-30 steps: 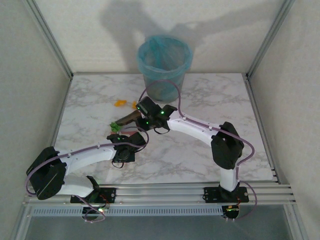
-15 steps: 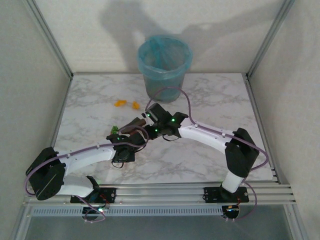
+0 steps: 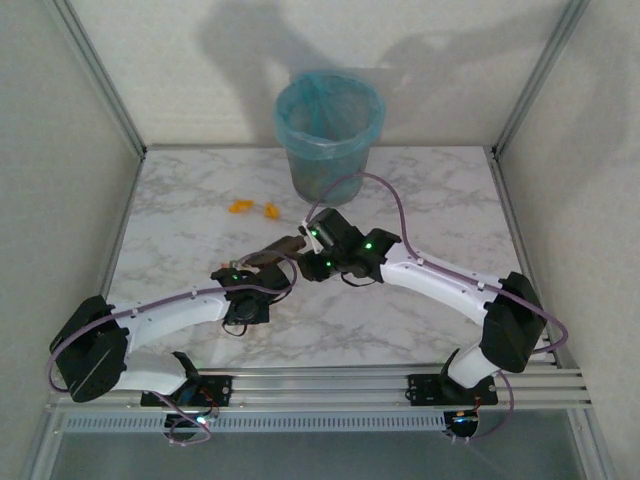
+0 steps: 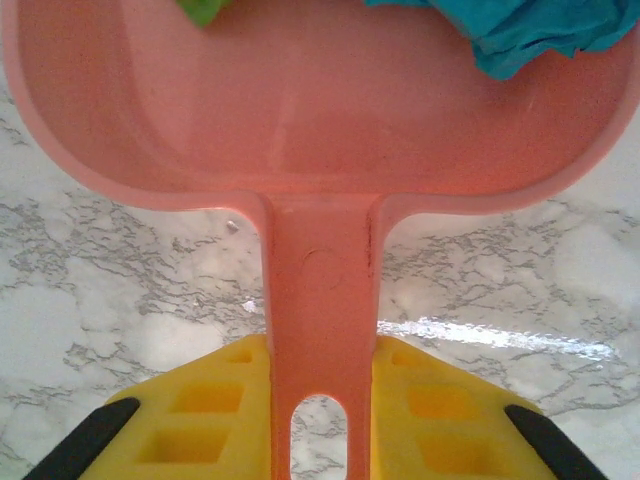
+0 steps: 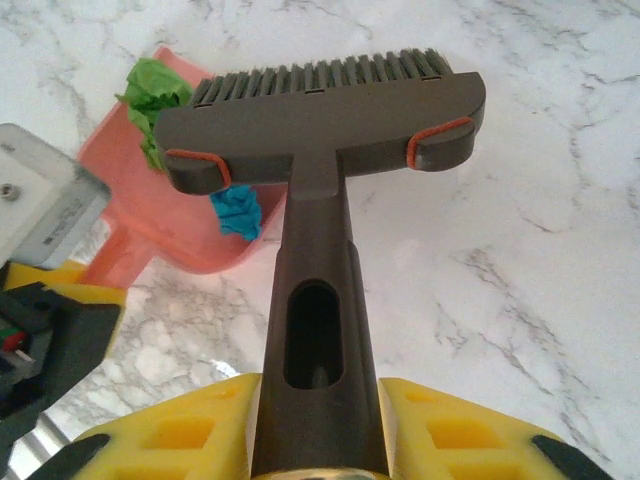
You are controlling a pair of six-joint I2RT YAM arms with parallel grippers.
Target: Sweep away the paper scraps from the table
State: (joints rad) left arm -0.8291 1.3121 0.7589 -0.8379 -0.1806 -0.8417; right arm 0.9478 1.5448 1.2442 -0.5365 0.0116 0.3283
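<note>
Centrally, left tool [image 4: 318, 405] clamps dustpan [image 4: 300, 110], right tool [image 5: 316, 425] clamps brush [image 5: 320, 110], table [image 3: 440, 190] edges well apart

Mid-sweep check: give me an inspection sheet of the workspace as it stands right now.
Surface: marble table, no spills seen.
Job's things: two orange scraps loose, near-left of the bin; green scrap and blue scrap in the dustpan mouth.
Clutter: nothing seen.
Grippers: left gripper shut on the dustpan handle; right gripper shut on the brush.
Cables: purple cable loops over the right arm.
Surroundings: blue-lined bin at the far edge; aluminium rails.
</note>
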